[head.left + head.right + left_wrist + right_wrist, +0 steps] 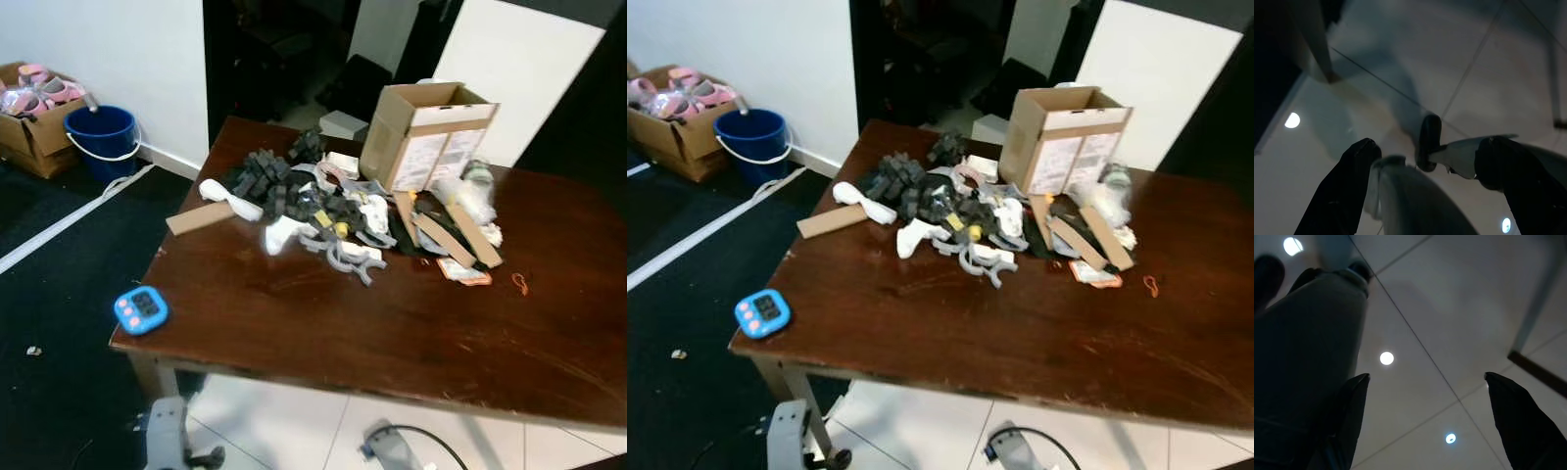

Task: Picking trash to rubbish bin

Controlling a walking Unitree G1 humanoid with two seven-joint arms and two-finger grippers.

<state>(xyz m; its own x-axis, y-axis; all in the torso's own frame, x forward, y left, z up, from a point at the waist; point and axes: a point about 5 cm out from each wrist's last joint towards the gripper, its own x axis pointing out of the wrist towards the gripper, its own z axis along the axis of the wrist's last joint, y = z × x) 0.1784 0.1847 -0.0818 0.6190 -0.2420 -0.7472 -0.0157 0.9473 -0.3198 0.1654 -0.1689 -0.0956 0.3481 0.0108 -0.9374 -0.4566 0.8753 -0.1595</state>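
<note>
A heap of trash lies across the far half of a dark wooden table: grey and black foam pieces, white scraps, cardboard strips and a crumpled plastic bottle. An open cardboard box stands upright behind the heap. A blue bucket sits on the floor by the wall at far left. Both arms hang low below the table's near edge. My left gripper points at the tiled floor, open and holding nothing. My right gripper is also open over the pale tiles.
A blue timer with pink buttons lies on the table's near left corner. An orange rubber band lies at right. A cardboard box of pink items stands beside the bucket. Dark carpet covers the floor at left, white tiles under the table.
</note>
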